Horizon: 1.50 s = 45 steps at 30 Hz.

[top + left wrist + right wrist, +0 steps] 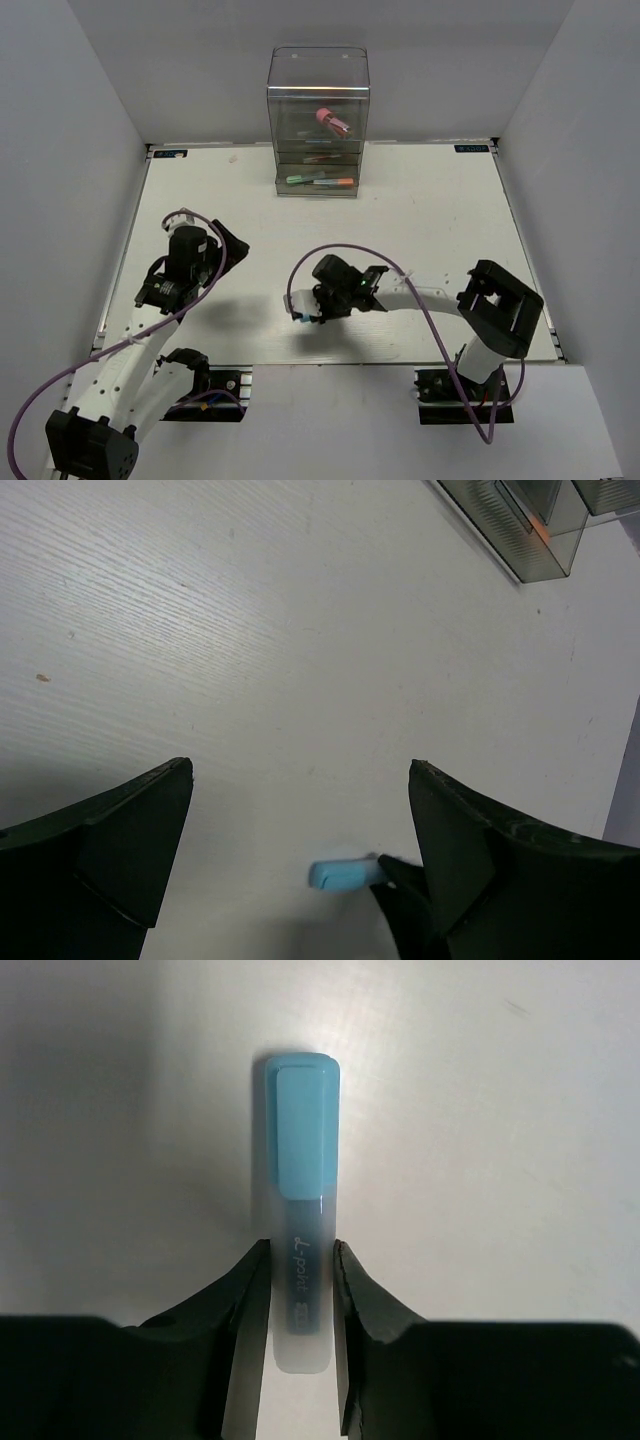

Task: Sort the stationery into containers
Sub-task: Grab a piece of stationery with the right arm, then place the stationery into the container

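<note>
1. Right gripper (301, 1252): clenched on the light blue marker (303, 1210), one finger pressed to each side of its clear barrel, the blue cap pointing away from the wrist.
2. The marker is low over the near middle of the table (450, 230), well apart from the drawer box (318, 75). Whether it rests on the surface or is just lifted cannot be told.
3. Left gripper (300, 767): released, jaws wide apart, nothing between them, hanging over bare table at the left.
4. The drawer box stands at the far edge. A pink tube (332, 120) lies in an upper drawer; a green pen (300, 180) and an orange marker (340, 183) lie in the bottom drawer, which juts forward. A reddish item shows in a middle drawer, too small to identify.
5. No other loose stationery is seen on the table.
6. Judgement: the sorting is near its end. The blue marker appears to be the last piece; it has yet to be carried across and put in a drawer.
</note>
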Motion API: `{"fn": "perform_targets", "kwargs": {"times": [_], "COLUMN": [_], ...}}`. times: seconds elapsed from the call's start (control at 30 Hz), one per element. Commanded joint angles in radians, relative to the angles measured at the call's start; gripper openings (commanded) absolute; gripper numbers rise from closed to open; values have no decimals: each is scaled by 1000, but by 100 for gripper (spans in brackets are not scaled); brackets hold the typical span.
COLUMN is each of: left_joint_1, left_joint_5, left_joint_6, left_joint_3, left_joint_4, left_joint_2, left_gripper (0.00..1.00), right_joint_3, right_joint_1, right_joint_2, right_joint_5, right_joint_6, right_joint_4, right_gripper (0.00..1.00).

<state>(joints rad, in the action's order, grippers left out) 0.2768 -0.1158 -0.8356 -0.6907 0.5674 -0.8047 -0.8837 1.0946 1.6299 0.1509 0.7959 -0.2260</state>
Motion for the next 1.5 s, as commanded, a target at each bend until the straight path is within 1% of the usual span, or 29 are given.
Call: {"fn": "perform_targets", "kwargs": {"times": [0.0,0.07,0.1,0.13,0.17,0.2,0.23,0.3,0.33,0.4,0.43,0.47,0.5,0.53,0.57,0.6,0.63,0.67,0.87,0.93,0.97,1.0,1.07,1.13,1.23,1.27,1.33,1.43,1.47], "left_joint_1": [-1,-1,-1,-1,-1,-1,-1,-1,-1,-1,-1,-1,-1,-1,-1,-1,-1,-1,-1,-1,-1,-1,-1,-1,-1,-1,-1,-1,-1], "left_joint_5": [14,15,15,24,24,24,33,42,42,51,51,51,51,62,62,62,71,71,91,91,102,102,126,163,229,244,280,291,301], "left_joint_6": [-10,-19,-19,-19,-19,-19,-19,-19,-19,-28,-28,-28,-28,-28,-28,-28,-28,-28,-37,-37,-37,-37,-46,-74,-132,-148,-180,-189,-198], "left_joint_3": [17,26,26,37,37,46,46,56,56,65,65,74,74,74,74,85,85,85,94,94,94,94,103,135,177,186,186,171,162], "left_joint_4": [-24,-34,-34,-34,-44,-44,-53,-63,-63,-63,-72,-72,-72,-81,-81,-81,-92,-92,-101,-112,-112,-121,-153,-223,-329,-409,-478,-596,-660], "left_joint_2": [7,7,7,7,7,7,7,7,7,7,7,7,7,7,7,7,7,7,-11,-20,-21,-30,-30,-53,-79,-108,-148,-253,-284], "left_gripper": [99,99,99,99,99,99,99,99,99,99,99,99,99,99,99,99,99,99,99,99,99,99,99,99,99,99,99,99,99], "right_joint_3": [-84,-164,-188,-263,-291,-320,-406,-455,-536,-615,-639,-715,-742,-768,-841,-865,-926,-926,-1119,-1137,-1135,-1124,-1117,-1092,-1052,-1045,-1013,-983,-985], "right_joint_1": [-102,-139,-194,-214,-251,-284,-297,-341,-379,-415,-420,-426,-433,-447,-450,-456,-455,-460,-476,-483,-484,-484,-489,-492,-498,-498,-506,-510,-512], "right_joint_2": [-13,-4,13,21,31,66,80,123,158,212,249,292,310,371,390,410,463,482,654,666,676,676,676,671,638,631,601,558,547], "right_joint_5": [-134,-140,-140,-142,-142,-140,-136,-134,-134,-132,-136,-134,-134,-134,-143,-146,-181,-189,-257,-261,-263,-264,-260,-257,-246,-244,-226,-202,-189], "right_joint_6": [38,60,65,68,75,78,80,97,100,117,135,144,150,166,172,181,196,204,220,221,223,227,227,223,204,198,181,135,99], "right_joint_4": [48,59,59,59,57,50,44,30,24,13,5,4,-2,-22,-27,-30,-30,-26,-24,-16,-18,-9,-6,-1,14,13,13,10,-10], "right_gripper": [0,0,0,0,0,0,0,0,0,0,0,0,0,0,0,0,0,0,0,0,4,16,34,45,51,53,54,54,48]}}
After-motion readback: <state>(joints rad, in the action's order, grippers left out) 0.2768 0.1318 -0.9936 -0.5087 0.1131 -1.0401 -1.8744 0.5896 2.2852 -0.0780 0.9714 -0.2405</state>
